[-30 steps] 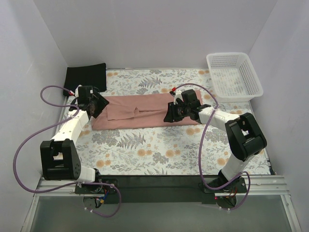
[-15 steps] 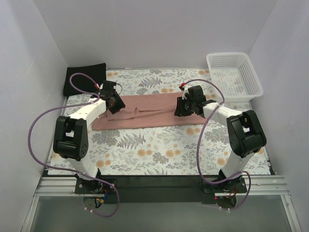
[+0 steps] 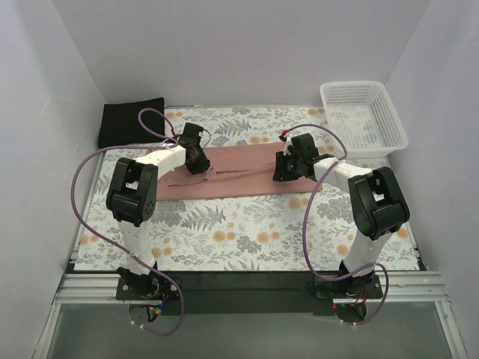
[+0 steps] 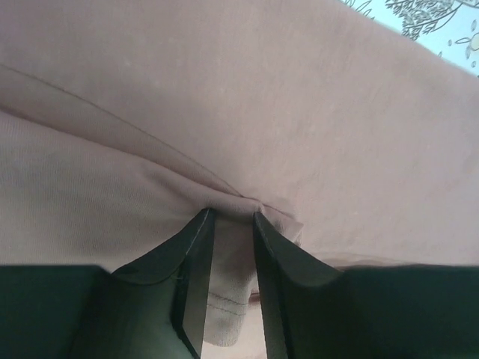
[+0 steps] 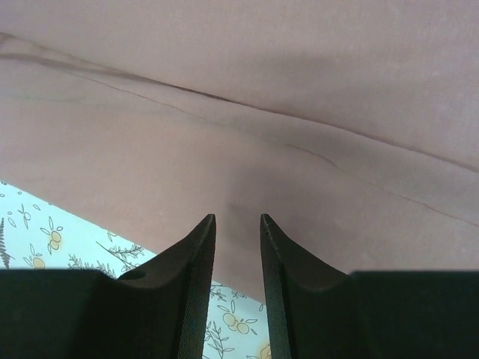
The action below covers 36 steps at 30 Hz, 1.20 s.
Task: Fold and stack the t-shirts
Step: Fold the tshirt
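Observation:
The pink t-shirt (image 3: pixel 239 170) lies as a long folded strip across the middle of the floral cloth. My left gripper (image 3: pixel 196 158) sits on its left part. In the left wrist view its fingers (image 4: pixel 230 215) are part open around a raised fold of the pink t-shirt (image 4: pixel 299 112), and a hemmed edge hangs between them. My right gripper (image 3: pixel 288 166) rests on the strip's right part. In the right wrist view its jaws (image 5: pixel 236 218) stand narrowly open over the flat pink t-shirt (image 5: pixel 262 90) near its edge, gripping nothing. The black t-shirt (image 3: pixel 132 120) lies folded at the back left corner.
A white lattice basket (image 3: pixel 364 118) stands at the back right corner. The floral table cloth (image 3: pixel 247 232) covers the table in front of the strip. Grey walls close in the left, back and right sides. Purple cables loop beside both arms.
My left arm swung right from the strip's left end onto the shirt, and its jaws narrowed onto a fold. My right gripper shifted slightly back and right.

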Motion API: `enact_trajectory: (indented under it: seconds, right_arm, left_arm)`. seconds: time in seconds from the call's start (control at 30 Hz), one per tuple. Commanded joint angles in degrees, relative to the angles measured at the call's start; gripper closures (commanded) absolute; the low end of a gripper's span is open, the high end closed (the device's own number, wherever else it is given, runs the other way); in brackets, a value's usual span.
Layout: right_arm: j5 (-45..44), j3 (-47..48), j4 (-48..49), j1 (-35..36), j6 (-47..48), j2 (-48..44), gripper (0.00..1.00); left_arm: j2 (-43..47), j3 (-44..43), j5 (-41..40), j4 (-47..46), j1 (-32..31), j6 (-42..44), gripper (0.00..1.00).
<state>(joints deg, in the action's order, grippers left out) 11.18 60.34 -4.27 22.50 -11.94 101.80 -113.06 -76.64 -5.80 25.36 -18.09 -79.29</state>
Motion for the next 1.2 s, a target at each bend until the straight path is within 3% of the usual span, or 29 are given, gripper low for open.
enact_trajectory:
  seconds: [0.0, 0.23, 0.43, 0.83, 0.97, 1.17]
  right_arm:
    - [-1.25, 2.33, -0.91, -0.35, 0.96, -0.02, 0.63]
    - [-6.60, 4.52, -3.54, -0.35, 3.33, -0.38, 0.63]
    - [-10.12, 5.58, -5.39, -0.27, 3.68, 1.73, 0.63]
    - [-13.99, 5.32, -17.07, 1.58, 2.81, 4.90, 0.61]
    - [-12.85, 3.83, -25.24, 4.04, 2.10, 4.73, 0.60]
    - [-5.12, -5.74, -34.64, 12.11, 3.59, -0.01, 0.59]
  left_arm:
    - [0.20, -0.97, -2.63, 2.14, -0.63, -0.69, 0.73]
    - [13.37, 0.61, -10.18, 4.78, -0.63, -1.31, 0.45]
    - [20.95, 7.64, -15.29, 5.66, -0.46, -2.45, 0.43]
    - [9.61, 9.58, -13.89, 6.54, 1.91, -2.89, 0.42]
    - [3.91, 7.05, -12.13, 6.98, 2.70, -1.66, 0.43]
    - [-3.30, 0.36, -7.14, 7.07, 2.62, 4.21, 0.42]
